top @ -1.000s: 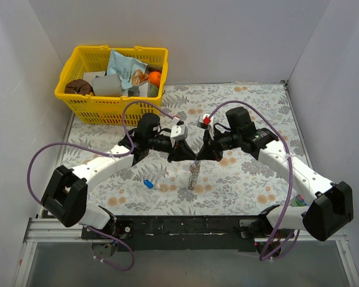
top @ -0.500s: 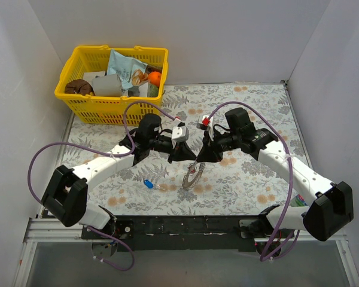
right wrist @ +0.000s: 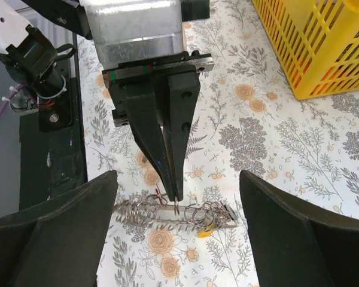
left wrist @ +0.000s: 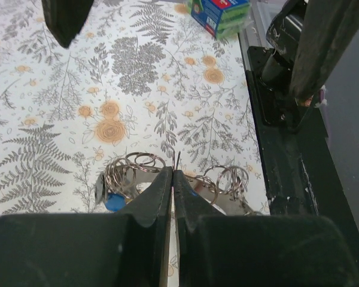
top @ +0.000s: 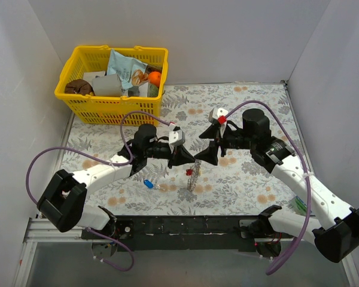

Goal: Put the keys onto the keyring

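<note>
The keyring (top: 193,177), a silver piece hung with several small wire rings, dangles edge-on above the mat. My left gripper (top: 183,156) is shut on one of its rings. A red key (top: 189,172) hangs against it. The left wrist view has the jaws (left wrist: 172,174) pressed together on a thin wire, with the keyring (left wrist: 227,182) below and a blue cap (left wrist: 113,202) among the rings. My right gripper (top: 203,154) stands open just right of it, holding nothing. In the right wrist view its gripper (right wrist: 176,176) flanks the keyring (right wrist: 143,210). One blue key (top: 148,184) lies on the mat.
A yellow basket (top: 78,105) full of groceries stands at the back left, also seen as the basket (right wrist: 323,54). A blue and green box (left wrist: 218,13) lies near the right front edge. The black base rail (top: 185,226) runs along the near side. White walls enclose the mat.
My right gripper has opened, let go of the keyring and moved up. The keyring now hangs from the left gripper alone, with the red key showing on it.
</note>
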`<state>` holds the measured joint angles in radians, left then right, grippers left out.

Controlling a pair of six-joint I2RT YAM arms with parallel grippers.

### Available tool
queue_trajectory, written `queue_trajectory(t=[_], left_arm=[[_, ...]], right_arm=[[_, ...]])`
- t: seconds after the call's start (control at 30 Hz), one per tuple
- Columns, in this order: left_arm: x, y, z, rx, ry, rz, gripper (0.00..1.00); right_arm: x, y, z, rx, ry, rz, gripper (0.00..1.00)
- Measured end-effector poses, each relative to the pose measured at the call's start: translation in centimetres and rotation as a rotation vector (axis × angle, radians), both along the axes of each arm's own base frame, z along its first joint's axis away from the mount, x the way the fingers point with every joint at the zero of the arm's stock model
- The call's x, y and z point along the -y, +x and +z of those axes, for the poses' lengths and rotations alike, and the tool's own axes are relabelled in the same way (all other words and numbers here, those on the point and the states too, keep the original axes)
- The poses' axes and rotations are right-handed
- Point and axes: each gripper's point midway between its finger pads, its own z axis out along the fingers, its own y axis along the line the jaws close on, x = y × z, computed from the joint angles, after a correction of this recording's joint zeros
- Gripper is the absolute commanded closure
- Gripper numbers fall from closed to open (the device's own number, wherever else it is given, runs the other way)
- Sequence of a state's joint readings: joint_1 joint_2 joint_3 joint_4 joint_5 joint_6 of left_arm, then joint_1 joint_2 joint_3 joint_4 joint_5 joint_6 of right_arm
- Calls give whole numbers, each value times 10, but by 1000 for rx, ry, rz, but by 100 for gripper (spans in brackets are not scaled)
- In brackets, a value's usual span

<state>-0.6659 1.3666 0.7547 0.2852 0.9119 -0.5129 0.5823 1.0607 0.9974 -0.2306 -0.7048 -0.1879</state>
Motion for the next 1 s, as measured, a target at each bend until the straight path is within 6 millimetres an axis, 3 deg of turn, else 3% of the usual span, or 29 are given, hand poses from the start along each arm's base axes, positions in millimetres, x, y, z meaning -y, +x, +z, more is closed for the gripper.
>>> queue_trajectory(t=[0.27, 0.4, 0.67, 0.83, 1.0], left_arm=[[2, 8, 20, -24, -101, 56, 100], [-6, 26, 31, -36, -150, 141, 100], [-54, 64, 72, 1, -296, 367, 100], [-86, 76, 101, 67, -340, 460, 100], [-125, 96, 108, 90, -310, 569, 100]], right_arm=[[0, 2, -11, -23, 5, -8, 10], [0, 1, -12, -26, 11, -2, 9], [-2, 0, -14, -31, 19, 12, 7], [-4, 0, -23, -59, 19, 15, 6], [-10, 7, -46, -129, -17, 18, 6]])
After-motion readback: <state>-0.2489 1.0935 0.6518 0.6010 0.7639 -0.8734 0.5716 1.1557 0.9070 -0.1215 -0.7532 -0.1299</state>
